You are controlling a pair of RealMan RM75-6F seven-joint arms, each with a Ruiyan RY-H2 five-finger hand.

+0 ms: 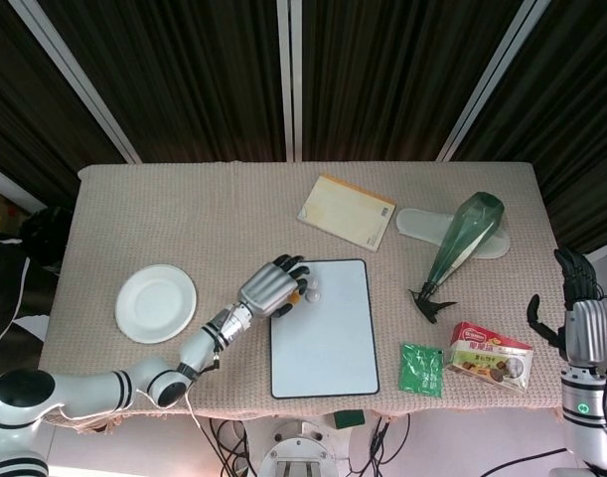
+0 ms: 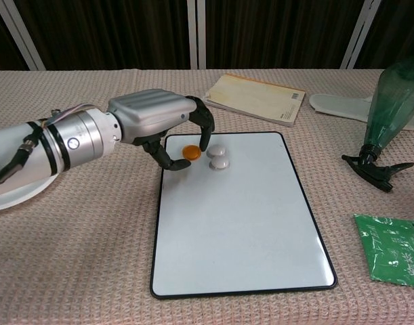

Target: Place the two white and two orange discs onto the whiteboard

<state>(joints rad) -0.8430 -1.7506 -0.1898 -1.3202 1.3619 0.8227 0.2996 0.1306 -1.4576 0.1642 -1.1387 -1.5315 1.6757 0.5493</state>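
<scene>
The whiteboard (image 1: 328, 343) (image 2: 240, 223) lies flat at the middle of the table. My left hand (image 1: 273, 288) (image 2: 159, 122) hovers over its top-left corner, thumb and fingers curled around an orange disc (image 2: 190, 152) that it pinches just above the board. A second orange disc is not visible; the hand may hide it. Two white discs (image 2: 215, 150) (image 2: 219, 163) sit on the board right beside the fingertips; one white disc (image 1: 313, 294) shows in the head view. My right hand (image 1: 578, 318) hangs past the table's right edge, fingers apart and holding nothing.
A white plate (image 1: 156, 303) (image 2: 7, 196) lies at the left. A yellow notebook (image 1: 346, 211) (image 2: 254, 98) is behind the board. A green bottle (image 1: 462, 238) (image 2: 389, 108) lies on its side at the right, with a green packet (image 1: 421, 370) (image 2: 393, 257) and a snack pack (image 1: 492, 356) nearer the front.
</scene>
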